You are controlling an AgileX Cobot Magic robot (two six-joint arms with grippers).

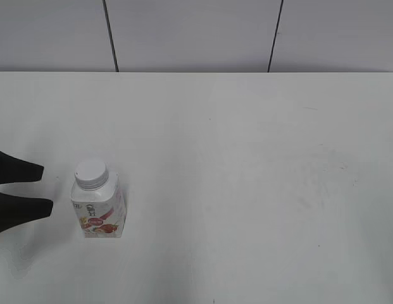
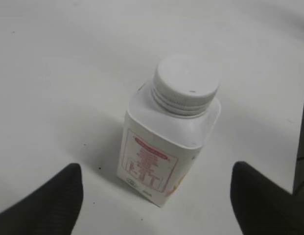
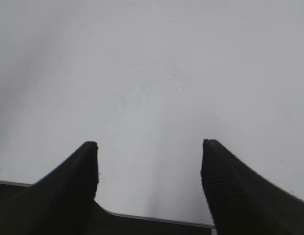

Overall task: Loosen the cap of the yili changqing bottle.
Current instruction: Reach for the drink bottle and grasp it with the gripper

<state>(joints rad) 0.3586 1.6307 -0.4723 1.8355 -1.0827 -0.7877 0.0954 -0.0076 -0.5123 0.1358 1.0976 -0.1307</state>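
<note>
We note a plain white counter (image 1: 247, 190), grey panelled wall (image 1: 196, 31) behind; capped squat white plastic bottle (image 1: 99, 206) upright; both arms' fingers (image 1: 37, 189) (image 3: 150, 147) spread, holding nothing.

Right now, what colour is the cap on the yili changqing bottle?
White, with a ribbed side; the cap shows best in the left wrist view.

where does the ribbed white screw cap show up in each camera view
Exterior view: the ribbed white plastic screw cap sits lower left, on the small squat white bottle with the red-pink label, just right of the open left gripper.
Left wrist view: the cap is upper centre, beyond the gripper's two dark fingers.
Right wrist view: not in it; only bare table.
Shared landmark: the bottle's label, seen in the exterior and left wrist views.
</note>
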